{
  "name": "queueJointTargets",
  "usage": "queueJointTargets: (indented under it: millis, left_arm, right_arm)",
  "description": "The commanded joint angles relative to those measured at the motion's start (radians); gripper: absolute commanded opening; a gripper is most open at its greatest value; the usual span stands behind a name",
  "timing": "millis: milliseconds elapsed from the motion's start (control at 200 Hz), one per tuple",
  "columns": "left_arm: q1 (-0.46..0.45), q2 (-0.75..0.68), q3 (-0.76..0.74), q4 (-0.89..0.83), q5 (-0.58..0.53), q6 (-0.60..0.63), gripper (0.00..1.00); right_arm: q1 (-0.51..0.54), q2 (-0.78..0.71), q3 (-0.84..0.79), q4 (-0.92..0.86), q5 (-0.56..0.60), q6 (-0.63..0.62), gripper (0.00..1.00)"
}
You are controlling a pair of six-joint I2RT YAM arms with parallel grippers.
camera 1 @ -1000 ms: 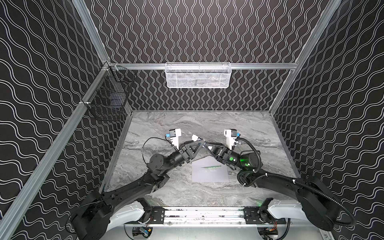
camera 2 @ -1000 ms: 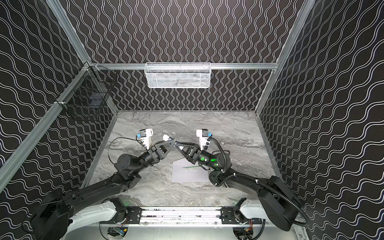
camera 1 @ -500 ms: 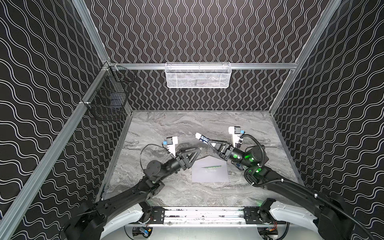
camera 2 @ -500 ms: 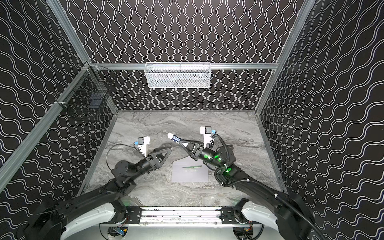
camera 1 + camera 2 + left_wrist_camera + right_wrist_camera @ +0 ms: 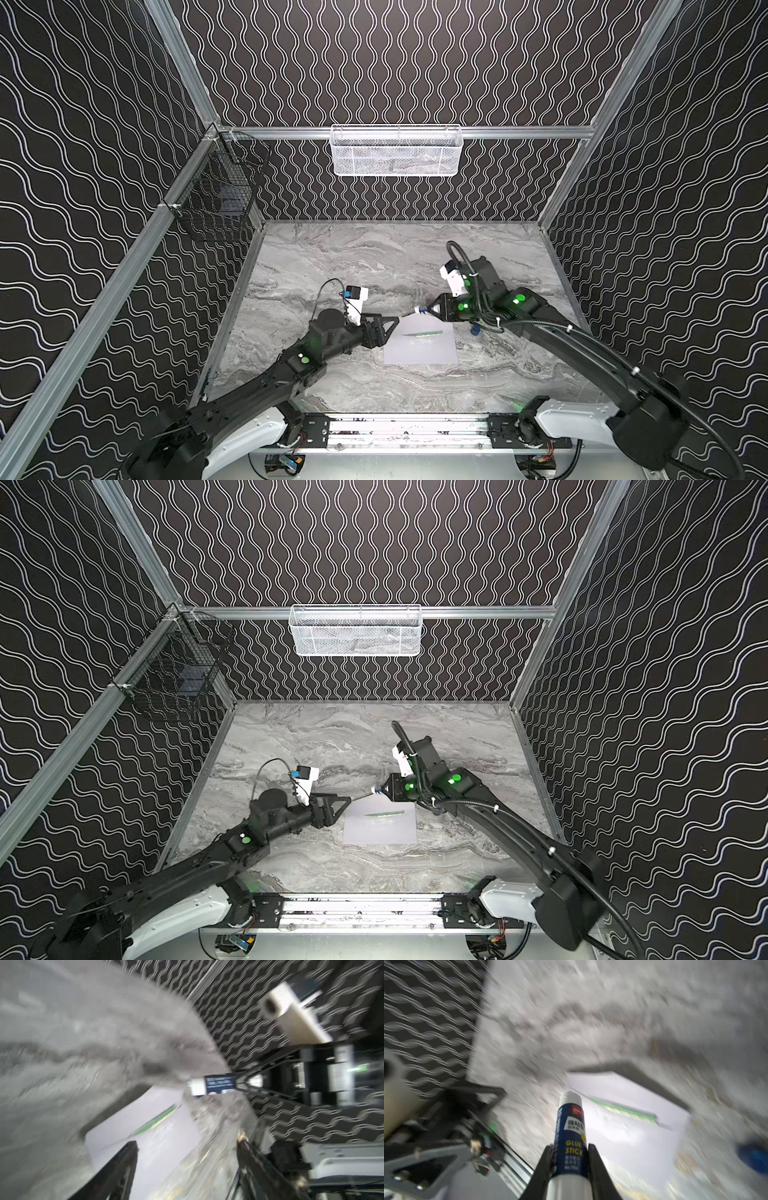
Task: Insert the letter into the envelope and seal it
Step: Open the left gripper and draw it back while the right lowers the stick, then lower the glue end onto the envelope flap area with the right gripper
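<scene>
One change: left fingers [image 5: 123, 1169] have opened wide.

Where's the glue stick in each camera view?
Top view: glue stick just right of centre, near the envelope's far edge.
Top view: glue stick near centre, same spot.
Left wrist: glue stick beyond the envelope.
Right wrist: glue stick clamped in right gripper.
Shared landmark: the envelope.

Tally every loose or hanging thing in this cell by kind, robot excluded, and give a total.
envelope: 1
letter, only its green edge showing: 1
glue stick: 1
blue cap: 1
wall baskets: 2, a white basket and a black basket
Total: 6
</scene>
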Motion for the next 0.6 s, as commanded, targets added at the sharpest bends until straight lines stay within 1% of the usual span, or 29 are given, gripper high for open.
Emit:
queueJointTargets:
  millis: [0,45,100,145,215,295,375,470,596]
  left_arm:
    - [0.001,0.082,0.023,-0.079,0.032,0.060,0.71]
    - [0.001,0.131,0.025,-0.054,0.063,0.057,0.68]
    - [0.001,0.174,0.049,-0.092,0.082,0.082,0.65]
    - [0.001,0.201,0.060,-0.117,0.096,0.097,0.60]
    - [0.000,0.247,0.055,-0.109,0.127,0.094,0.56]
    - [-0.001,0.291,0.054,-0.108,0.156,0.093,0.49]
    - [-0.003,0.300,0.051,-0.137,0.160,0.105,0.45]
    - [-0.007,0.295,0.041,-0.177,0.160,0.120,0.44]
    - [-0.019,0.319,0.032,-0.186,0.168,0.136,0.42]
  right_arm:
    - [0.021,0.078,0.057,-0.228,0.048,-0.070,0.00]
    - [0.033,0.116,0.080,-0.236,0.061,-0.076,0.00]
    - [0.045,0.153,0.098,-0.230,0.081,-0.065,0.00]
    - [0.055,0.181,0.111,-0.227,0.080,-0.059,0.00]
    - [0.073,0.229,0.136,-0.235,0.089,-0.048,0.00]
    - [0.096,0.279,0.164,-0.254,0.109,-0.033,0.00]
    - [0.119,0.313,0.177,-0.241,0.106,-0.015,0.00]
    - [0.152,0.357,0.202,-0.241,0.108,-0.003,0.00]
    - [0.183,0.403,0.229,-0.234,0.104,0.016,0.00]
